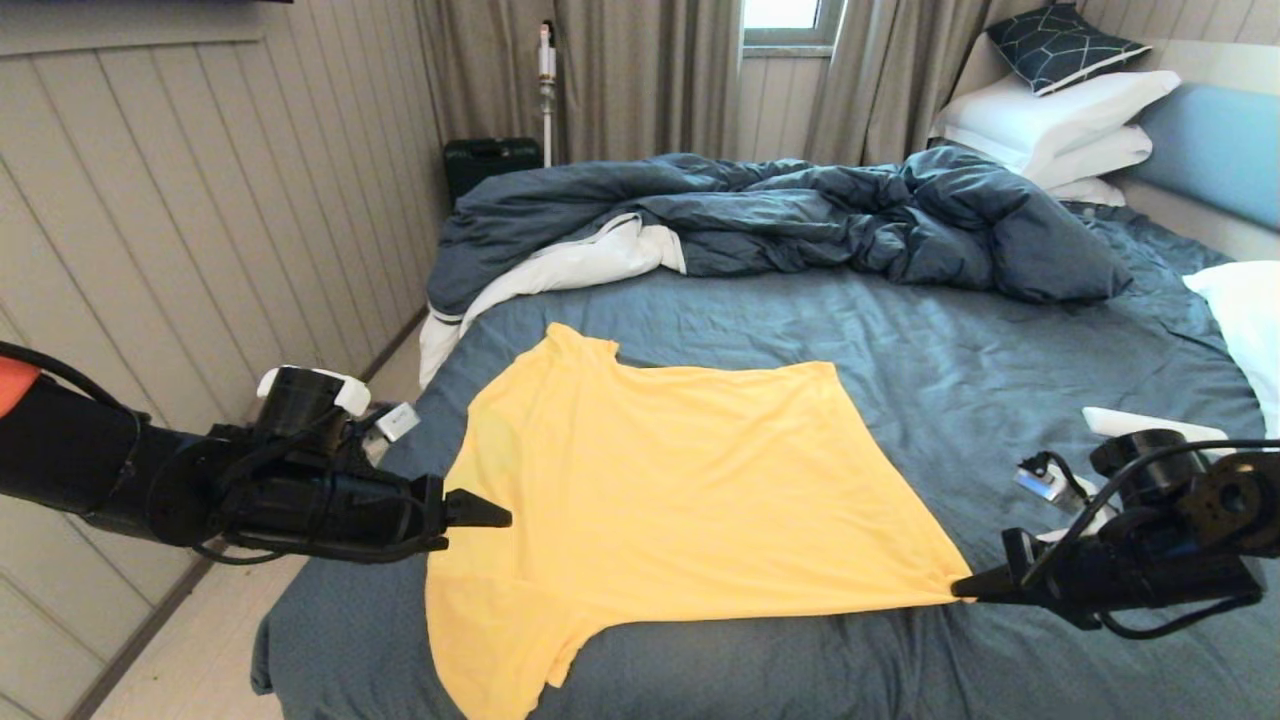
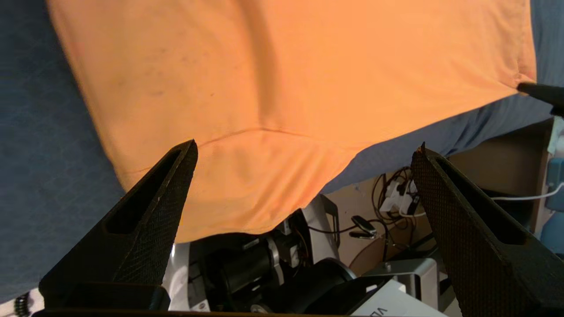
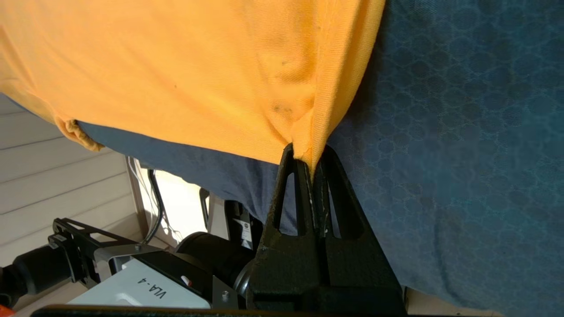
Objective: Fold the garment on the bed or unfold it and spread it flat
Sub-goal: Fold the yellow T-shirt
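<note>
The yellow T-shirt (image 1: 660, 490) lies spread across the near half of the bed (image 1: 1000, 380), one sleeve hanging toward the front edge. My right gripper (image 1: 962, 588) is shut on the shirt's near right corner (image 3: 308, 152), pulling it to a point just above the sheet. My left gripper (image 1: 500, 518) is open at the shirt's left edge, fingers wide apart with nothing between them. In the left wrist view the shirt (image 2: 282, 88) fills the area beyond the fingertips (image 2: 187, 149).
A rumpled dark blue duvet (image 1: 800, 215) lies across the far half of the bed. White pillows (image 1: 1060, 125) stack at the headboard, and another pillow (image 1: 1245, 320) sits at the right edge. A panelled wall runs along the left.
</note>
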You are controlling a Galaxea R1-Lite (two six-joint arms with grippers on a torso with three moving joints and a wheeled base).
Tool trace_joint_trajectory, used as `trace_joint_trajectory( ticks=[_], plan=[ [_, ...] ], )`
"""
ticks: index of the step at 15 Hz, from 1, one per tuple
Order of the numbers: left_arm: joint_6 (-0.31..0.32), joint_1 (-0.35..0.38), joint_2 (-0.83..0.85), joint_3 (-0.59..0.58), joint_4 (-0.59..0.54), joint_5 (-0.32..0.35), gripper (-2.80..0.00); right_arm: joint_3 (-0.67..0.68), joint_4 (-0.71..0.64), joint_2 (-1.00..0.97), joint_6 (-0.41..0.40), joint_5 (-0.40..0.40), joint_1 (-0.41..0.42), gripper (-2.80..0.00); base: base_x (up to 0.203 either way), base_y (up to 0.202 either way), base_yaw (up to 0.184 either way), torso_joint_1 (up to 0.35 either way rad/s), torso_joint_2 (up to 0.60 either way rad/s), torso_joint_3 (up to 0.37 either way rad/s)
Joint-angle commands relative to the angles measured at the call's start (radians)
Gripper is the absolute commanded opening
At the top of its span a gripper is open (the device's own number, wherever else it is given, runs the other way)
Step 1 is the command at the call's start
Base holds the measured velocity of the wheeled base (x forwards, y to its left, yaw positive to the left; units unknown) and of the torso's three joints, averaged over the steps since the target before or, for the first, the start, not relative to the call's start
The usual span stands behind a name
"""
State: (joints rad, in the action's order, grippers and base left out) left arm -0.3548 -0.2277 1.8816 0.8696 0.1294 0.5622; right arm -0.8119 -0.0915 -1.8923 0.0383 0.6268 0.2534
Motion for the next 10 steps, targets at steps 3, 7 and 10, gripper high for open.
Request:
trace_joint_trajectory(
  ticks=[3,7,10],
  plan=[
    [-0.003,0.015,-0.027,-0.056,0.004,0.007,0.0,0.009,-0.001,0.012,0.0,0.002,0.0,-2.8,0.0,0.0,0.0,0.0,0.0,0.0],
    [-0.059,0.021,-0.058,-0.111,0.01,-0.038,0.0,0.007,0.013,0.012,-0.001,0.0,0.0,-2.8,0.0,0.0,0.0,0.0,0.0,0.0],
    [-0.075,0.021,-0.061,-0.143,-0.001,-0.073,0.0,0.019,0.041,0.018,0.0,-0.003,0.0,-2.8,0.0,0.0,0.0,0.0,0.0,0.0]
  ],
)
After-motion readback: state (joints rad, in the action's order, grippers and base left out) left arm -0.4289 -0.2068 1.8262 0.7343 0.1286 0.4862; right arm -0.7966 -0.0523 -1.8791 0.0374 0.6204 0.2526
